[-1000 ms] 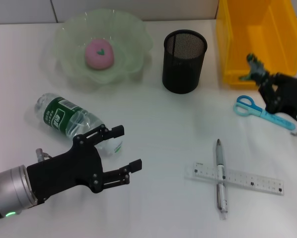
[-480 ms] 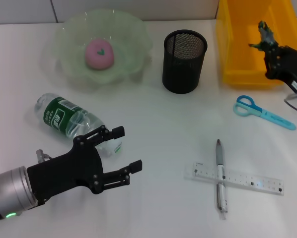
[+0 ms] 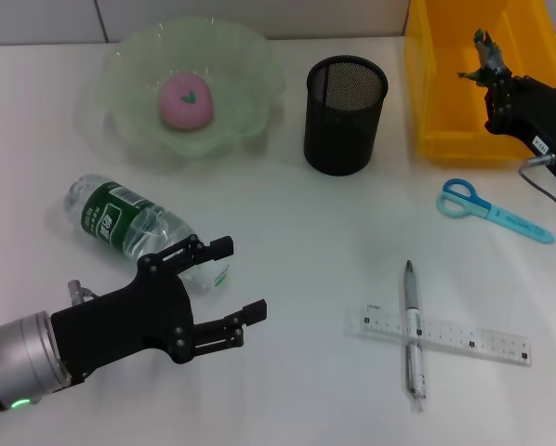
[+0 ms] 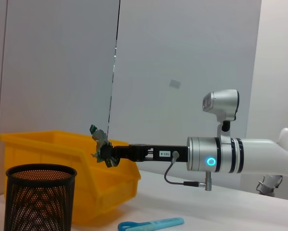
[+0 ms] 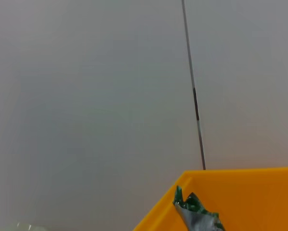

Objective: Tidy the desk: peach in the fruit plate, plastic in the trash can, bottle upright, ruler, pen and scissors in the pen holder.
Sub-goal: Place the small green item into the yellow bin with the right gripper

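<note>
White desk (image 3: 287, 242) filled the scene. At far right, the right end effector (image 3: 495, 78) pinched crumpled green plastic (image 3: 483, 54) above the yellow plastic bin (image 3: 445, 84). Near left, the left end effector (image 3: 236, 279) hovered, jaws spread and empty, beside a toppled clear bottle (image 3: 129, 226).

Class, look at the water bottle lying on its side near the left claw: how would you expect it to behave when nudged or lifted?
The bottle lies on its round side, so it probably rolls if nudged. Its clear thin plastic likely dents and slips under a tight squeeze. It looks mostly empty, so probably light.
</note>
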`<state>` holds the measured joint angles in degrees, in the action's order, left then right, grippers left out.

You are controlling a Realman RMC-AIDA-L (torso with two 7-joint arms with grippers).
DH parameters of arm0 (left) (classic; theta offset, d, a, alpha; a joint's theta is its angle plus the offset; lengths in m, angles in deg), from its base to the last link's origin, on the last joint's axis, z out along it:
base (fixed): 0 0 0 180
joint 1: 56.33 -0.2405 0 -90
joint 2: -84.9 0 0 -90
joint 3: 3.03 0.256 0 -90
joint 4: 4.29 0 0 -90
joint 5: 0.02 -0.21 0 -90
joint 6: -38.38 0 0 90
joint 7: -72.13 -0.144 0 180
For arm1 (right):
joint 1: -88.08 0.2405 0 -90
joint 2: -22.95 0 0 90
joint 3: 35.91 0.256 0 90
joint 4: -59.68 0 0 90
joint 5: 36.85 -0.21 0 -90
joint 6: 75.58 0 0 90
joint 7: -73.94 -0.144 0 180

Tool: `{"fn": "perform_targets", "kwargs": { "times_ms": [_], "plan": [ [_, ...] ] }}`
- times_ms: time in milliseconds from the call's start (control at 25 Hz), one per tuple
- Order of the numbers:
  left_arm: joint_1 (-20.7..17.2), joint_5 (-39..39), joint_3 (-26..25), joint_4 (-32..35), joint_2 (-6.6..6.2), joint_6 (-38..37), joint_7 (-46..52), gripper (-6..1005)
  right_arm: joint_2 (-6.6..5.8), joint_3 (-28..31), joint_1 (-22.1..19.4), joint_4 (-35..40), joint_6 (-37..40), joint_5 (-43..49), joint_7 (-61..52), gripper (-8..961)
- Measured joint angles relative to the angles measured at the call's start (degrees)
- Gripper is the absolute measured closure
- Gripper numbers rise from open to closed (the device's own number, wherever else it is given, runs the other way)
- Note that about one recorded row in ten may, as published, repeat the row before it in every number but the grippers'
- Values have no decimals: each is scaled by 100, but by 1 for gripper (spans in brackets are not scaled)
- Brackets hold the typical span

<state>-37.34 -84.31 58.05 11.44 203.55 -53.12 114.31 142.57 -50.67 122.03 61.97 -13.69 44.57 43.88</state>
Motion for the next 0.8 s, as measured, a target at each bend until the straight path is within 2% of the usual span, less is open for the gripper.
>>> {"fn": "perform_targets", "kwargs": {
  "times_ms": [800],
  "plan": [
    [-1,10,1,0,-9,36,0,153,0,15,60,1,-188,-4,54,829]
  ]
}}
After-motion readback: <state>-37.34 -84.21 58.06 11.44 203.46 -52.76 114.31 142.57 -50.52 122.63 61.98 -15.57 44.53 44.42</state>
